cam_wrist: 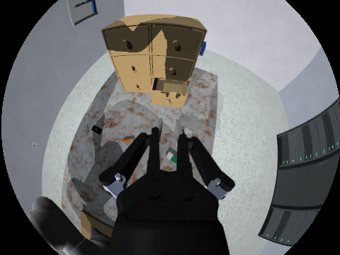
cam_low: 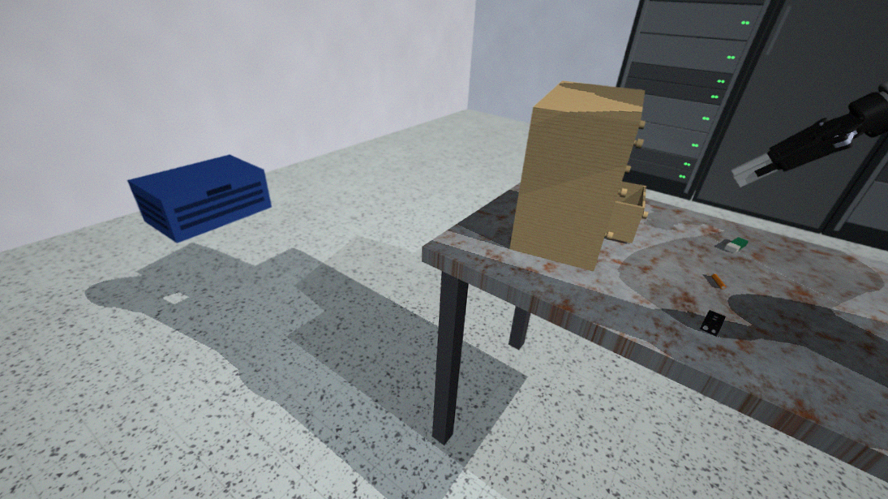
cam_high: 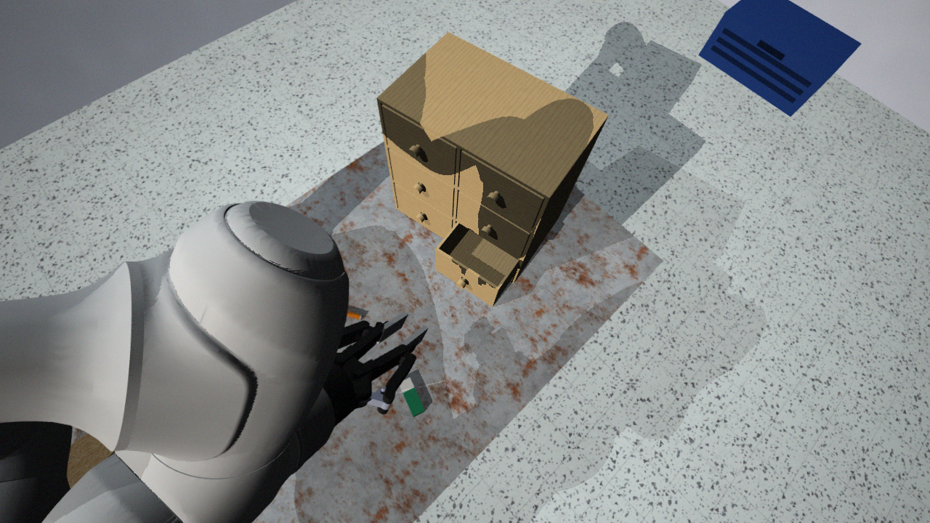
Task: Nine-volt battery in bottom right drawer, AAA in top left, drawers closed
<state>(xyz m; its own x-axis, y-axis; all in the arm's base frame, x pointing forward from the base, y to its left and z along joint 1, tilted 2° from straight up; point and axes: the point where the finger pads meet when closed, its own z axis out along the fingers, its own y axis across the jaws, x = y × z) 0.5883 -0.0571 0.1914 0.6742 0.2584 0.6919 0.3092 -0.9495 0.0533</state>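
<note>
The small wooden chest [cam_high: 494, 110] [cam_low: 570, 179] [cam_wrist: 151, 52] stands on the rusty table. Its bottom right drawer [cam_high: 477, 263] [cam_low: 628, 211] [cam_wrist: 170, 90] is pulled part way out and looks empty; the other drawers are in. The black nine-volt battery [cam_low: 713, 322] [cam_wrist: 98, 129] lies near the table's edge, hidden by the arm in the top view. The orange AAA battery [cam_high: 353, 314] [cam_low: 716, 280] [cam_wrist: 127, 139] lies on the table between them. My gripper [cam_high: 408, 328] [cam_low: 746, 173] [cam_wrist: 168, 124] hangs high above the table, in front of the chest, fingers apart with nothing between them.
A green, white and grey block [cam_high: 415, 396] [cam_low: 734, 243] [cam_wrist: 174, 158] lies on the table below the gripper. A wooden box [cam_high: 84, 455] [cam_wrist: 90, 224] sits by the arm's base. A blue box [cam_high: 780, 55] [cam_low: 201, 195] is on the floor; server racks [cam_low: 704, 76] stand behind.
</note>
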